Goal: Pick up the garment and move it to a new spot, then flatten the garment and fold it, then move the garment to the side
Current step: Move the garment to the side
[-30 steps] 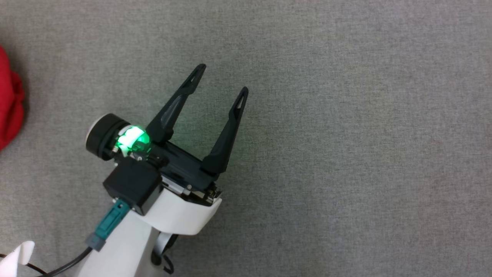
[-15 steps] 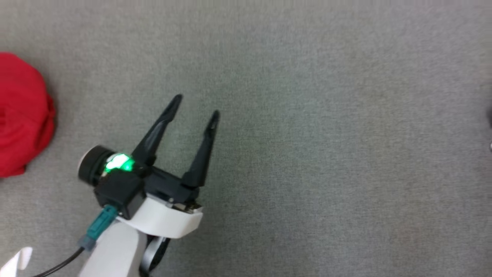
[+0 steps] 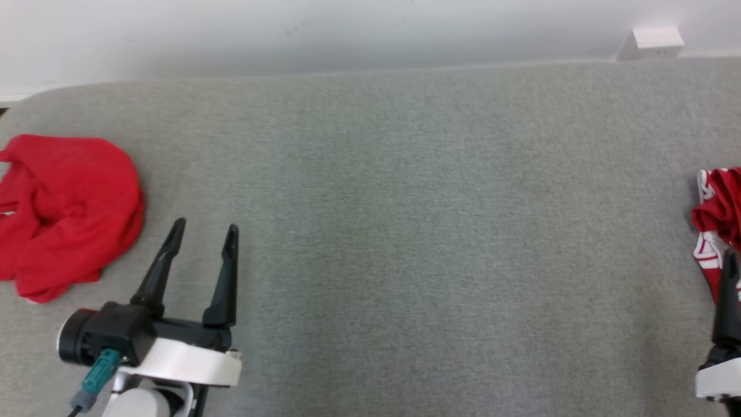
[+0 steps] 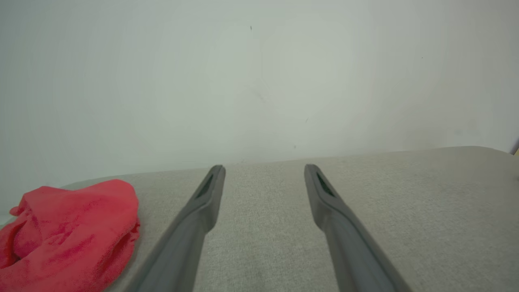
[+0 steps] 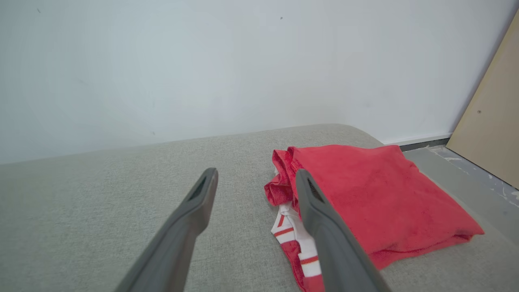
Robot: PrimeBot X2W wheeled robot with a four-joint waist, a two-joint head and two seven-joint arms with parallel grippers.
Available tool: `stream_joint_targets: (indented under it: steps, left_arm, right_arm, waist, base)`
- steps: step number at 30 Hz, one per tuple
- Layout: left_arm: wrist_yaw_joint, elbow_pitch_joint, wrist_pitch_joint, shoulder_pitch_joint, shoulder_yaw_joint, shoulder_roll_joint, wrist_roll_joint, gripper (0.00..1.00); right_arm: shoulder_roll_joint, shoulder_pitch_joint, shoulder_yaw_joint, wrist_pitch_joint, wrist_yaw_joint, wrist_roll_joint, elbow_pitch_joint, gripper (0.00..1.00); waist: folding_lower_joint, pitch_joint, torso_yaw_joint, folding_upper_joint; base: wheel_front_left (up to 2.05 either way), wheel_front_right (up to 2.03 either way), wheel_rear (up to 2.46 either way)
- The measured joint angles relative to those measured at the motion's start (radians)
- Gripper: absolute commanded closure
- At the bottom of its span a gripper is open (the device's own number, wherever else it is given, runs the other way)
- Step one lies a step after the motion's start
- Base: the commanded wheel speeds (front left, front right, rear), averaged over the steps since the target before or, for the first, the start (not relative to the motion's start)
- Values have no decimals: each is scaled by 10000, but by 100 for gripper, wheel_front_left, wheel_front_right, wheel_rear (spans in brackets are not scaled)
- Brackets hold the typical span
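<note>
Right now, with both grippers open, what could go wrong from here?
1. The folded red garment with white striped trim lies near the right edge of the grey fabric surface, beside the right gripper; a sweep could unfold it or push it off.
2. The crumpled red garment left of the left gripper is bunched; a pinch may catch several layers.

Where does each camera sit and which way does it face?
Head view: on the head, looking forward and down at the grey surface; left claw lower left, one right finger at the right edge.
Left wrist view: along its own open fingers toward the wall; crumpled red garment at left.
Right wrist view: along the fingers of the right claw at the folded red garment.
Shared: head and left wrist views both show the crumpled red garment.
</note>
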Motion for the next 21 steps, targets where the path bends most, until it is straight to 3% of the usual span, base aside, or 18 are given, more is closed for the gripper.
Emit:
stream_joint_targets:
  steps: [10, 21]
  left_arm:
    - [136, 573, -2, 677, 407, 8, -280, 0]
    - [105, 1189, 25, 1448, -8, -96, -278, 0]
  right_arm:
    - [6, 704, 1524, 150, -2, 309, -359, 0]
    - [8, 1879, 1941, 554, -2, 343, -742, 0]
  waist:
    - [0, -853, 849, 0]
    - [0, -2185, 1246, 0]
  base:
    - [0, 0, 0]
    - [0, 0, 0]
